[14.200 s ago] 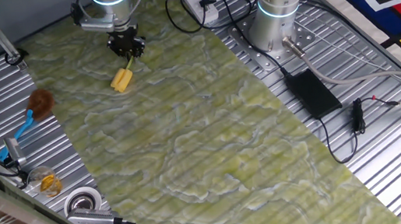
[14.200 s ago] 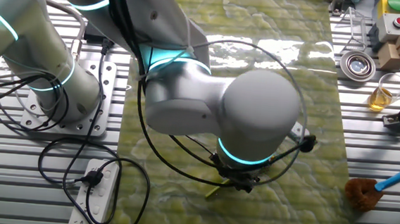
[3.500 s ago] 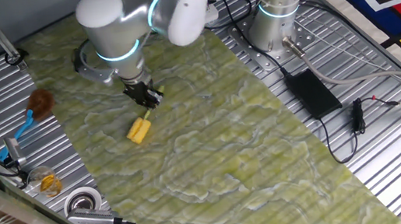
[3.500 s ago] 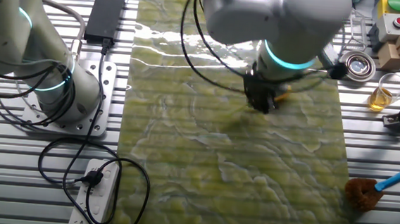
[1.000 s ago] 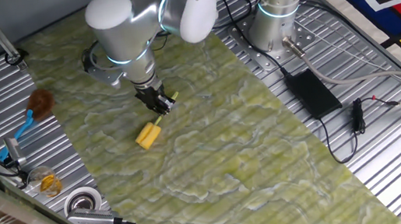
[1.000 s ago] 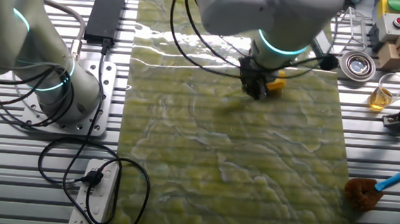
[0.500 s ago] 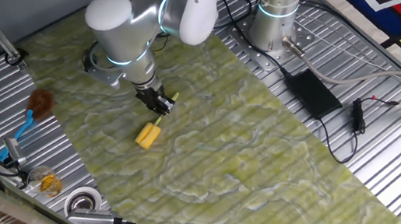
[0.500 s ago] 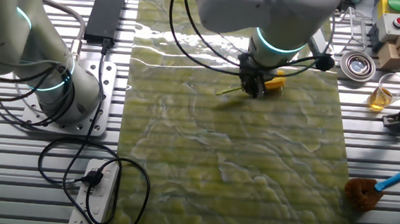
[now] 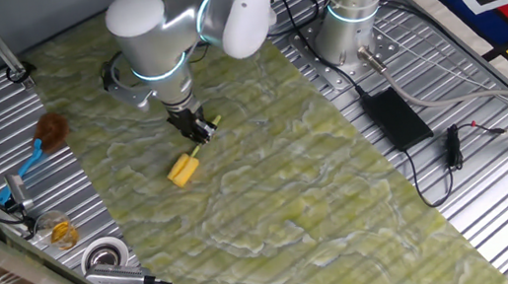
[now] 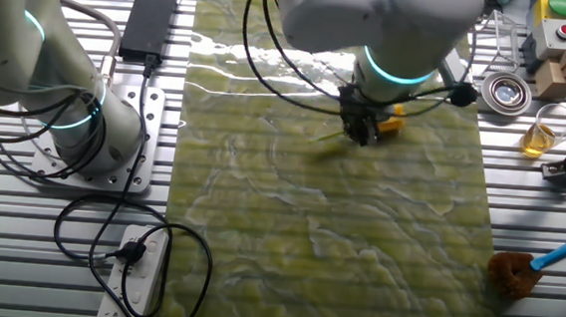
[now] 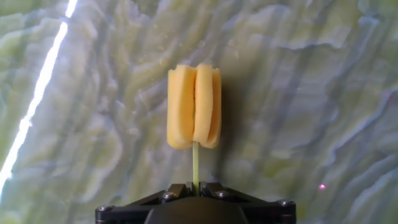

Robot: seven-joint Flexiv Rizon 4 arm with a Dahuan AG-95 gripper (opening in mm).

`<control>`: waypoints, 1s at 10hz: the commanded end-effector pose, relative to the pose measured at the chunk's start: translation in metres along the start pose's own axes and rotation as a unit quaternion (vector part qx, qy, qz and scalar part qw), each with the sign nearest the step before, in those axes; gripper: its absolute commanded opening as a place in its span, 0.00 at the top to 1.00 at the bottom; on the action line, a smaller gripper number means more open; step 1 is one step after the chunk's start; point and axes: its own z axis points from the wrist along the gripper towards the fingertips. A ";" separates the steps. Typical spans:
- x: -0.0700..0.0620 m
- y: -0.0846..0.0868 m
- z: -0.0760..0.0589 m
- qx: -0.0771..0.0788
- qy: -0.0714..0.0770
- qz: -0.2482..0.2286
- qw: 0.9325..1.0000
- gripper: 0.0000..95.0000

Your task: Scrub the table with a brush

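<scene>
The claw (image 11: 194,188) sits at the bottom edge, its dark jaws pinched together on the thin pale stem of the brush (image 11: 194,107), which runs straight up from them. The yellow brush head is a blocky foam piece split by a lengthwise groove into two lobes, standing upright in the middle of the frame with a dark shadow along its right side on the table (image 11: 311,93). The table fills everything behind it with a marbled yellow-green and white pattern, and a bright streak of reflected light runs down its left side.
</scene>
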 end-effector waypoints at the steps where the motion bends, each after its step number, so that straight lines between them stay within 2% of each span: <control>1: 0.002 -0.025 0.002 0.002 -0.002 -0.026 1.000 1.00; 4: 0.008 -0.062 -0.003 0.002 0.002 -0.078 0.997 1.00; 6: 0.011 -0.072 -0.005 0.002 0.005 -0.098 0.995 1.00; 7: 0.010 -0.069 -0.004 0.001 0.003 -0.092 0.996 1.00; 10: 0.005 -0.039 0.006 -0.002 -0.007 -0.034 0.999 1.00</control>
